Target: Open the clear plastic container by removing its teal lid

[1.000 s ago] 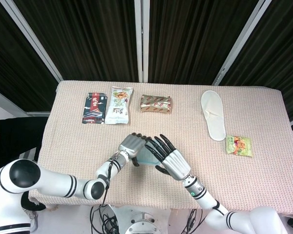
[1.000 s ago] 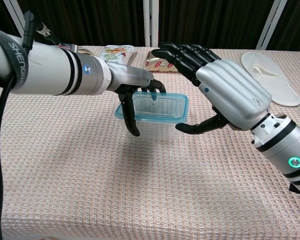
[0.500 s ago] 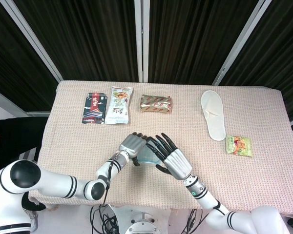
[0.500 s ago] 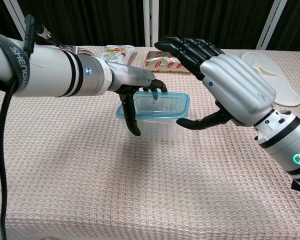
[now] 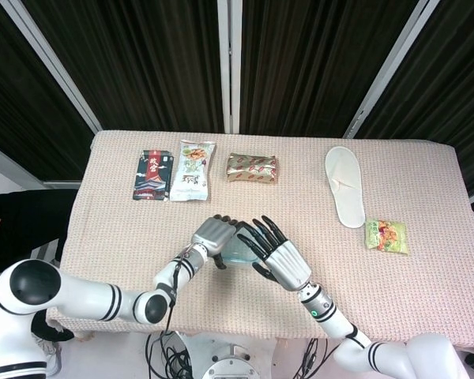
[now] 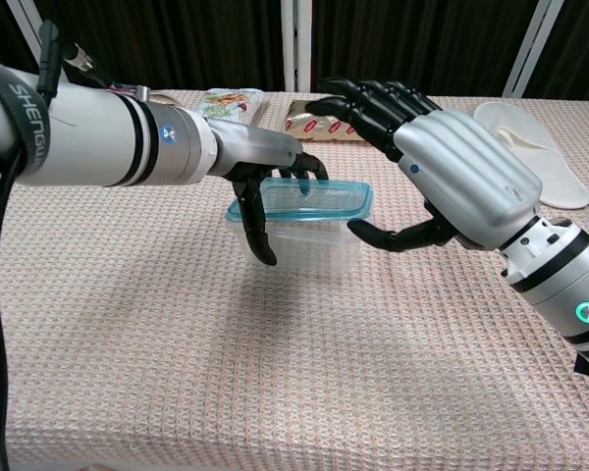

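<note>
Lidded container (image 6: 309, 221) upright, lengthwise left-right.

Table (image 5: 426, 197) is sitting under a beige waffle-weave cloth (image 6: 177, 373), covering it edge to edge. Black ribbed panels (image 5: 150, 63) are standing behind it as the back wall, with white bars (image 5: 233, 63) running between them, some vertical, some slanting. Even light is falling on the cloth, soft shadows only. Pale floor is showing at the left (image 5: 0, 170), below the panels. Cables (image 5: 162, 347) are hanging under the table's front edge.
</note>
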`<state>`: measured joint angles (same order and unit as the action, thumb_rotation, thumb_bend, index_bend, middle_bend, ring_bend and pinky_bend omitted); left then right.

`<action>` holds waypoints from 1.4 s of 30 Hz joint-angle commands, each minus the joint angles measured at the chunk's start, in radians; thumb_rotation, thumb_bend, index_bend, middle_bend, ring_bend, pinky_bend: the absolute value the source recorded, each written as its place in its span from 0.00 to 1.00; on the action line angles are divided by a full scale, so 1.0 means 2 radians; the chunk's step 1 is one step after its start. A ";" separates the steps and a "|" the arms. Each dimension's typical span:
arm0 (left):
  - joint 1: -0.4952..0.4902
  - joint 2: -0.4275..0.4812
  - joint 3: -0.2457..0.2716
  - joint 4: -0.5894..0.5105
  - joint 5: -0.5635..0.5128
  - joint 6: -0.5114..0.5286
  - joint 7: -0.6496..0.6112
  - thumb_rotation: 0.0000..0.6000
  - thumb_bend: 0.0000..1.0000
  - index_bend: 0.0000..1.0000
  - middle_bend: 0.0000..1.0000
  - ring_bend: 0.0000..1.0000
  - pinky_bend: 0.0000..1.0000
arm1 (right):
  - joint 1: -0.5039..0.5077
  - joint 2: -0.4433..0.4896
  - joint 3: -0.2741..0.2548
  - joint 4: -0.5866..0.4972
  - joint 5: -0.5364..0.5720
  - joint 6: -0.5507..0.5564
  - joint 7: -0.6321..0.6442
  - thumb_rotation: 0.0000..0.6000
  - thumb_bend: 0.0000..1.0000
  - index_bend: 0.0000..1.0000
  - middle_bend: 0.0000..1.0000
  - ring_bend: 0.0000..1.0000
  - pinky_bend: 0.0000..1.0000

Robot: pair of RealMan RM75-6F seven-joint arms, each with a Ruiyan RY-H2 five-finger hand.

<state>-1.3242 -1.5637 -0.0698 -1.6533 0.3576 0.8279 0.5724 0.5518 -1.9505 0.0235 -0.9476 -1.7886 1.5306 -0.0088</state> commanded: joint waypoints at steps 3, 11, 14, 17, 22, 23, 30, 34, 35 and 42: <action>0.006 0.006 -0.003 -0.004 0.008 -0.004 -0.008 1.00 0.06 0.07 0.19 0.10 0.15 | 0.000 -0.005 0.000 0.009 0.000 0.004 0.007 1.00 0.29 0.34 0.10 0.00 0.00; 0.012 0.012 -0.004 -0.011 0.019 -0.003 -0.018 1.00 0.06 0.04 0.17 0.10 0.15 | 0.001 -0.011 -0.001 0.018 0.001 0.003 0.007 1.00 0.32 0.46 0.14 0.00 0.00; 0.014 0.015 -0.004 -0.015 0.020 -0.005 -0.020 1.00 0.06 0.03 0.15 0.08 0.15 | 0.002 -0.014 -0.001 0.021 0.001 0.003 0.008 1.00 0.33 0.49 0.15 0.00 0.00; 0.016 0.017 -0.004 -0.016 0.024 -0.005 -0.023 1.00 0.06 0.03 0.13 0.07 0.14 | 0.003 -0.016 -0.001 0.024 0.001 0.005 0.010 1.00 0.35 0.54 0.17 0.00 0.00; 0.022 0.023 -0.005 -0.023 0.034 -0.005 -0.031 1.00 0.06 0.02 0.08 0.02 0.13 | 0.003 -0.019 0.002 0.028 0.001 0.012 0.015 1.00 0.42 0.58 0.18 0.00 0.00; 0.024 0.023 -0.004 -0.023 0.038 -0.004 -0.032 1.00 0.05 0.01 0.07 0.01 0.12 | 0.003 -0.020 0.003 0.030 0.002 0.013 0.017 1.00 0.43 0.58 0.19 0.00 0.00; 0.030 0.028 0.001 -0.026 0.051 0.004 -0.031 1.00 0.04 0.00 0.00 0.00 0.05 | 0.004 -0.029 0.006 0.044 0.004 0.018 0.023 1.00 0.47 0.67 0.20 0.00 0.00; 0.031 0.035 0.006 -0.029 0.047 0.012 -0.023 1.00 0.04 0.00 0.00 0.00 0.03 | 0.005 -0.034 0.010 0.054 0.003 0.029 0.026 1.00 0.47 0.73 0.21 0.00 0.00; 0.031 0.038 0.008 -0.030 0.044 0.017 -0.017 1.00 0.04 0.00 0.00 0.00 0.02 | 0.006 -0.036 0.011 0.058 0.002 0.033 0.025 1.00 0.47 0.74 0.22 0.00 0.00; 0.044 0.056 0.013 -0.037 0.038 0.036 -0.014 1.00 0.04 0.00 0.00 0.00 0.00 | 0.013 -0.048 0.023 0.082 -0.003 0.065 0.018 1.00 0.45 0.84 0.25 0.00 0.00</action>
<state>-1.2421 -1.4595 -0.0462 -1.7235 0.4366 0.8977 0.5453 0.5727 -2.0410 0.0632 -0.7897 -1.7932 1.6503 0.0275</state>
